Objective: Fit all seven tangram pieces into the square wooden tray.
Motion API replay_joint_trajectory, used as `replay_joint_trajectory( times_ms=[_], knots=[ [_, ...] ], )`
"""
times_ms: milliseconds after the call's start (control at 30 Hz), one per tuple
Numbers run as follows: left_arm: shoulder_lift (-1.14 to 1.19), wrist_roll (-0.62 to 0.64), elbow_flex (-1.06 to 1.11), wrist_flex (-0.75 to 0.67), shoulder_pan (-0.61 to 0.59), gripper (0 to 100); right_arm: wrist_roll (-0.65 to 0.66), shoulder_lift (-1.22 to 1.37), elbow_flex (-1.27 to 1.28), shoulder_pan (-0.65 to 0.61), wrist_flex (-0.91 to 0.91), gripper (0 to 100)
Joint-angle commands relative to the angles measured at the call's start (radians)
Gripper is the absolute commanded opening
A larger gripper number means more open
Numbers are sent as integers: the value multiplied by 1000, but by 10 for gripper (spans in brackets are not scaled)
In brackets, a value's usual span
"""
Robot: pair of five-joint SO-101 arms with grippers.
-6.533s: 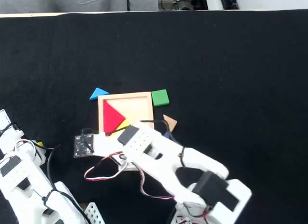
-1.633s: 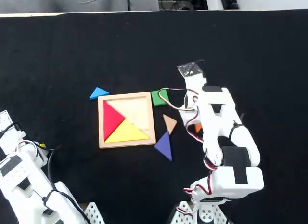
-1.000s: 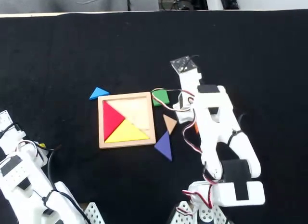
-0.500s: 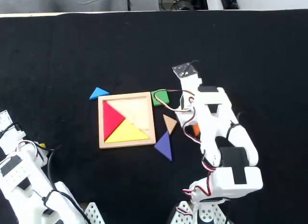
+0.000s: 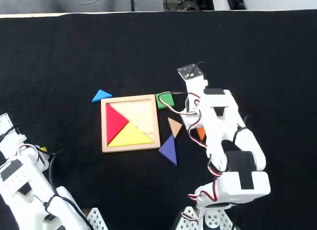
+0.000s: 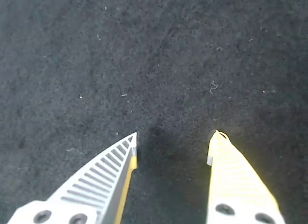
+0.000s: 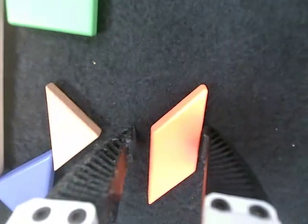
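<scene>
**Jaws astride the orange piece, two triangles in the tray**

Jaws of the right arm [image 5: 218,126] stand apart, one on each side of the orange slanted piece [image 7: 177,142], which lies flat on the black table [image 5: 247,52]. One jaw looks to be against the piece's edge, though the wrist view is too close to be sure; the other jaw has a clear gap to it. Near the orange piece, on the tray's side, lie a tan triangle [image 7: 67,125] and a purple triangle [image 5: 169,150], the two almost tip to tip and both outside the tray.

The square wooden tray [image 5: 130,97] sits left of the right arm in the high view. A red triangle [image 5: 116,120] and a yellow triangle [image 5: 130,136] lie flat inside it, meeting along a slanted edge; the rest of the tray floor is bare wood. A green square [image 5: 165,100] lies just beside the tray's far right corner, and a small blue triangle [image 5: 101,96] just beside the far left corner.

At the far end of the right arm is a small speckled plate [image 5: 190,71]; no lettering on it can be made out.

Jaws of the left arm [image 5: 20,185] are apart over bare black table, with nothing between them.
</scene>
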Motion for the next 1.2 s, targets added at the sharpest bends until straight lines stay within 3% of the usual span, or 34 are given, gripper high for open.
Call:
replay_joint_trajectory(
  times_ms=[0,133,300,567,1167],
  knots=[
    [-17,-6,-25,-11,7,242,0,-139,-13,2,68,253],
    [-17,-6,-25,-11,7,242,9,-260,30,-21,100,261],
    [-17,-5,-25,-11,8,242,49,-182,56,-81,97,253],
    [-17,-6,-25,-11,8,242,129,16,-15,-32,81,215],
    [-17,-6,-25,-11,8,242,164,30,-19,29,38,212]
  ],
)
